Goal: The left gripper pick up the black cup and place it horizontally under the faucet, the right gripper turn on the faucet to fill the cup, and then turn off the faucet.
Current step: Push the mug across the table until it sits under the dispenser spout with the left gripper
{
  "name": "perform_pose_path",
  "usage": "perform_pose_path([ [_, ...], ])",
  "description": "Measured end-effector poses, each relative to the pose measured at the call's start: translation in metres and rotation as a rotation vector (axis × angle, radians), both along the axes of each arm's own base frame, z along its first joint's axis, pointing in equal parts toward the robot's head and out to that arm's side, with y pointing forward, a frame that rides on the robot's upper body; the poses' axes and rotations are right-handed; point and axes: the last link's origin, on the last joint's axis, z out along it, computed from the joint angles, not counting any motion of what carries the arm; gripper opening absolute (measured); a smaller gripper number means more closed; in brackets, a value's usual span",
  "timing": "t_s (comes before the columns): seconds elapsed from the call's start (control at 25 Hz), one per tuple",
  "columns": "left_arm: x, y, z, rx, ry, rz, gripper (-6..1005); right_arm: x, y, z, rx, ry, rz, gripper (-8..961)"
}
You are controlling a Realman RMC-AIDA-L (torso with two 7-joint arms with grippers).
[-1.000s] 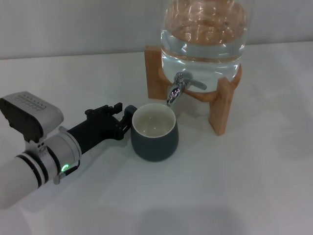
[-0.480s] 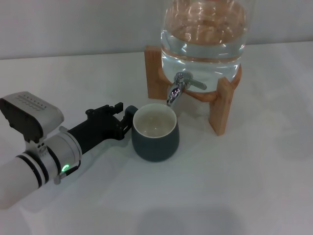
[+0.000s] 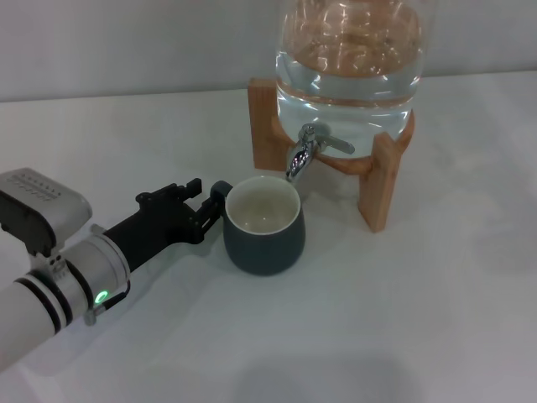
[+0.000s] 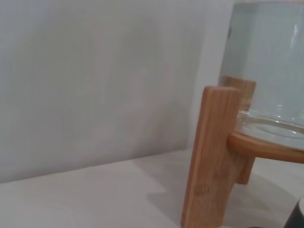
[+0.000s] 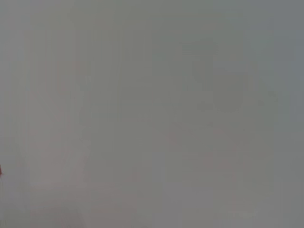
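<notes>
Squat matte black cup (image 3: 264, 227) upright under chrome faucet (image 3: 304, 151); black two-fingered left gripper (image 3: 204, 200) partly open beside handle.

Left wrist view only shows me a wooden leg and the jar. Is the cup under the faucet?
Observer: Yes. In the head view the black cup stands upright, with the faucet spout over its far rim.
Operator: Is any water running?
Observer: No stream shows, and the cup looks empty.
Operator: Where's my gripper?
Observer: The left gripper is at the cup's handle, on the cup's left.
</notes>
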Motion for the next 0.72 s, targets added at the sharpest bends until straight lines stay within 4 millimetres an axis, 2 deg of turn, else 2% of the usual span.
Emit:
perform_pose_path([
  [0.72, -0.0027, 0.0019, 0.0045, 0.012, -0.007, 0.009, 400, 0.0005, -0.0009, -0.0004, 0.000, 0.000, -0.002, 844],
])
